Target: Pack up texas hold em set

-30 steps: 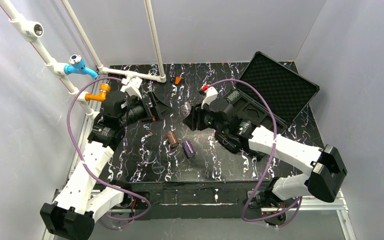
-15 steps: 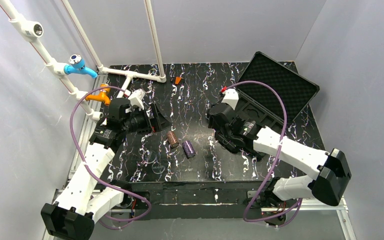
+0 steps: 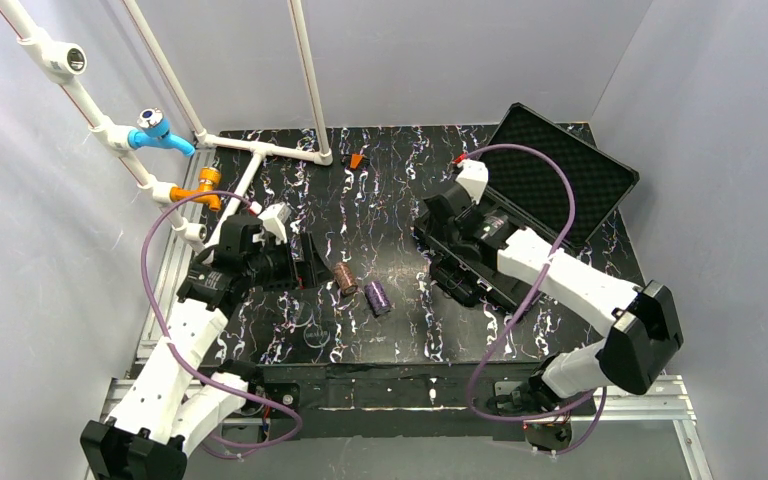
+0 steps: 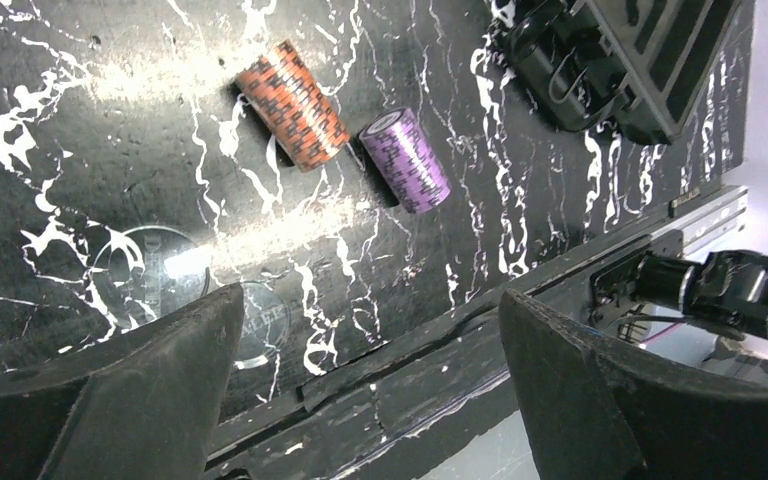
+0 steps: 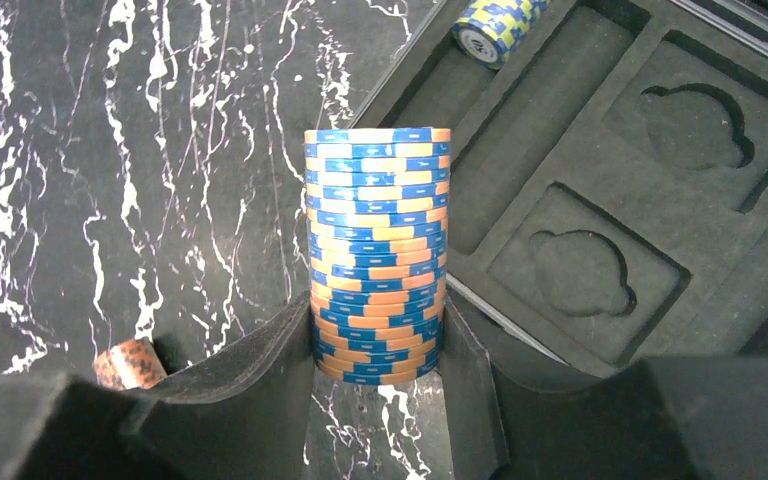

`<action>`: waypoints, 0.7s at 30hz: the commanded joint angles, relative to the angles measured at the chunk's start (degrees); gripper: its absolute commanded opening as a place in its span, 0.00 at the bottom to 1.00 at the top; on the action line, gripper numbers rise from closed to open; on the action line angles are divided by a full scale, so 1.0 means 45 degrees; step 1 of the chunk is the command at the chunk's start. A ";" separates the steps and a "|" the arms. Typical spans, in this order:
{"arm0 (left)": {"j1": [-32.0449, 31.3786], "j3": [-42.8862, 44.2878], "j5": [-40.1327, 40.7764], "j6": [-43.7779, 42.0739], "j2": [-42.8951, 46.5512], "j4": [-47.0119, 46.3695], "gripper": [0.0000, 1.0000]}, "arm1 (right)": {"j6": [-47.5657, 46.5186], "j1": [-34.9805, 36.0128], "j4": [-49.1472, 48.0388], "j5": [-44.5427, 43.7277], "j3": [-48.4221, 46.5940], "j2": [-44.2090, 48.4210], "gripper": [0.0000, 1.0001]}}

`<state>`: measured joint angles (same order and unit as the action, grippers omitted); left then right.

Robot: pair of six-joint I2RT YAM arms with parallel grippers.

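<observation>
1 blue-orange chip stack [image 5: 375, 255] clamped in R gripper [image 5: 375, 320], long axis out past fingertips; long tray slot [image 5: 530, 130] of case [image 5: 760, 250] lies just right, slightly skewed. L gripper [image 4: 370, 300] wide, empty.

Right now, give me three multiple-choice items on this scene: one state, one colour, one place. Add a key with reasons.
1. The left hand is:
A. shut on a chip stack
B. open and empty
C. shut on a cable

2. The cylindrical plastic chip stack in the right hand is:
A. blue and orange
B. green and white
C. all red

3. The purple cylindrical chip stack lies:
A. in the left hand
B. in the right hand
C. on the black marbled table, beside the orange-brown cylindrical chip stack

Key:
1 B: the left wrist view shows it standing wide with nothing in it.
2 A: the right wrist view shows blue and orange bands.
3 C: both stacks lie on their sides, side by side on the table.
</observation>
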<state>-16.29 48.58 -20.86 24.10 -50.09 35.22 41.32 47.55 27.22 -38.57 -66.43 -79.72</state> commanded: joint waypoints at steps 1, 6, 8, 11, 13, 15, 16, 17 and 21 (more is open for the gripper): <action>0.0018 -0.0570 0.0240 -0.0704 0.0599 0.0653 0.98 | 0.0390 -0.1112 -0.0417 0.1083 -0.1082 -0.0290 0.01; 0.0013 -0.0713 0.0391 -0.0766 0.1054 0.0595 0.98 | 0.0570 -0.1768 -0.0023 0.1409 -0.1443 -0.0699 0.01; 0.0009 -0.0672 0.0417 -0.0801 0.0925 0.0595 0.98 | 0.0684 -0.2099 0.0120 0.1553 -0.1608 -0.0881 0.01; 0.0008 -0.0591 0.0359 -0.0841 0.0772 0.0581 0.98 | 0.0769 -0.2485 0.0274 0.1836 -0.1856 -0.1181 0.01; 0.0013 -0.0581 0.0392 -0.0862 0.0773 0.0582 0.98 | 0.0774 -0.2715 0.0260 0.2040 -0.1958 -0.1398 0.01; 0.0008 -0.0580 0.0417 -0.0863 0.0778 0.0591 0.98 | 0.0876 -0.2953 0.0288 0.2269 -0.2051 -0.1635 0.01; 0.0008 -0.0580 0.0417 -0.0863 0.0778 0.0591 0.98 | 0.1006 -0.3057 0.0409 0.2282 -0.2121 -0.1756 0.01; 0.0017 -0.0580 0.0420 -0.0863 0.0769 0.0591 0.98 | 0.1095 -0.3141 0.0524 0.2306 -0.2189 -0.1881 0.01; 0.0008 -0.0580 0.0417 -0.0882 0.0777 0.0591 0.98 | 0.0972 -0.3470 -0.0033 0.3137 -0.2152 -0.2303 0.01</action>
<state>-16.29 45.47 -19.38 21.12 -46.83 37.36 44.91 33.19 30.87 -27.14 -72.93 -89.45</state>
